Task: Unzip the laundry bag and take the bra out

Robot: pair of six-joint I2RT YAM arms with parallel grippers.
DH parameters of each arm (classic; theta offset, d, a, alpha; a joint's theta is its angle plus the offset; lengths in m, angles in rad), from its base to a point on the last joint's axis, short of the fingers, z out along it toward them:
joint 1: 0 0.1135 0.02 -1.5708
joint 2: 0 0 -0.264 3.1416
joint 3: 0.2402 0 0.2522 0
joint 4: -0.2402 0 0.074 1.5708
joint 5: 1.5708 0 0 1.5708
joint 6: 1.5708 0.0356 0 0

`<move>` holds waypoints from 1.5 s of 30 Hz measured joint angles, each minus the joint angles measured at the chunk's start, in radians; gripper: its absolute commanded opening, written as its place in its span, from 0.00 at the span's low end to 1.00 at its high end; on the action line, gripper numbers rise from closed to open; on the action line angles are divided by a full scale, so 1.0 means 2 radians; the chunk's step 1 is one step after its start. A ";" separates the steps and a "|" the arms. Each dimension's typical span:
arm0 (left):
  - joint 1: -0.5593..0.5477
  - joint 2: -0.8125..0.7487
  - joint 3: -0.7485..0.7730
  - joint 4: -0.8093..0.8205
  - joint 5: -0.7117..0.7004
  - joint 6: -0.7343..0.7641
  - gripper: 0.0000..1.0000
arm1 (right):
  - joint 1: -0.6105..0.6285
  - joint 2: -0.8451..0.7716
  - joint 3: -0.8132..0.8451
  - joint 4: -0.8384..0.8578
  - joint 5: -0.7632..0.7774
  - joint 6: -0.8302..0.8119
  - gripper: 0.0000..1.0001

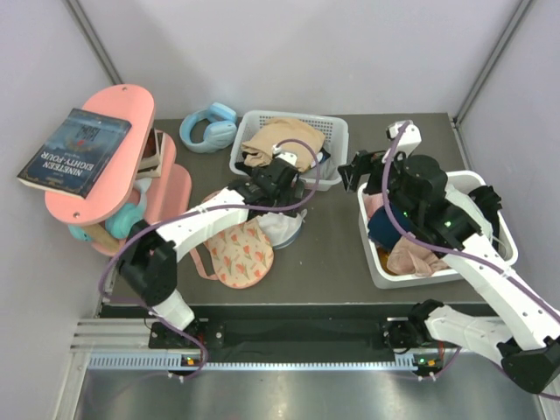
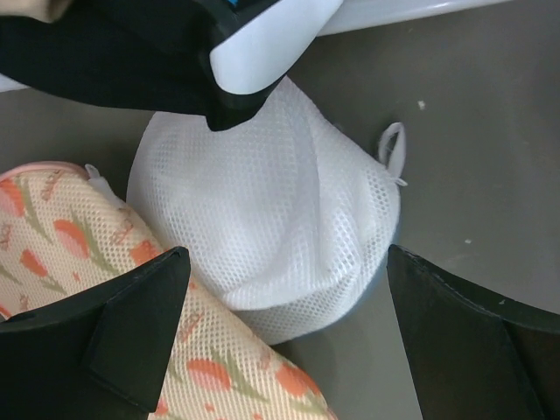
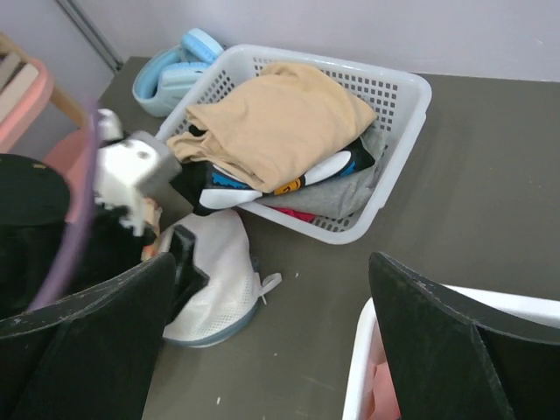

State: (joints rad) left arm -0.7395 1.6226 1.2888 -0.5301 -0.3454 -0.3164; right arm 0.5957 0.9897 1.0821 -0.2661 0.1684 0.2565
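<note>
The laundry bag (image 2: 271,219), a white mesh dome with a darker rim, lies on the dark table (image 1: 332,254) just in front of the back basket; it also shows as the laundry bag (image 1: 287,229) and laundry bag (image 3: 219,280). A flat pouch, peach with red flowers, lies outside the bag against its left side. My left gripper (image 2: 287,262) hangs open right over the bag, one finger on each side, and also shows as left gripper (image 1: 278,201). My right gripper (image 3: 273,271) is open and empty, raised between the two baskets, right gripper (image 1: 354,171).
A white slatted basket (image 1: 328,131) with a tan garment (image 3: 280,118) stands behind the bag. A second white basket (image 1: 372,262) of clothes is under my right arm. Blue headphones (image 1: 210,127) lie at the back left. A pink shelf (image 1: 105,188) carries a book (image 1: 74,153).
</note>
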 measured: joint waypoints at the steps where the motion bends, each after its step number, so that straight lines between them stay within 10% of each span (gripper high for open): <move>1: 0.000 0.014 0.002 0.000 -0.003 0.003 0.97 | 0.000 -0.007 -0.002 -0.002 0.001 0.004 0.91; 5: 0.001 0.061 0.023 0.000 -0.007 0.017 0.86 | 0.000 -0.031 -0.013 -0.007 0.004 0.015 0.91; 16: 0.001 0.126 0.055 -0.012 -0.033 0.024 0.00 | 0.000 -0.048 -0.027 -0.021 0.007 0.030 0.91; 34: 0.003 -0.035 0.035 0.009 0.179 -0.066 0.00 | 0.000 -0.047 -0.024 -0.050 0.028 0.026 0.92; 36: 0.016 -0.088 -0.012 0.039 0.206 -0.096 0.16 | 0.000 -0.046 -0.023 -0.050 0.027 0.026 0.92; 37: 0.029 -0.115 -0.046 0.058 0.219 -0.110 0.51 | 0.000 -0.046 -0.023 -0.050 0.027 0.026 0.92; 39: 0.072 -0.149 -0.112 0.080 0.244 -0.131 0.75 | 0.000 -0.042 -0.023 -0.051 0.027 0.026 0.92; 45: 0.162 -0.133 -0.190 0.020 0.225 -0.155 0.88 | 0.000 -0.026 -0.023 -0.051 0.017 0.026 0.92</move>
State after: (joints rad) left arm -0.4149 1.3560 0.9089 -0.4904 0.1051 -0.6262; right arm 0.5957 0.9386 1.0359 -0.3691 0.2028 0.3080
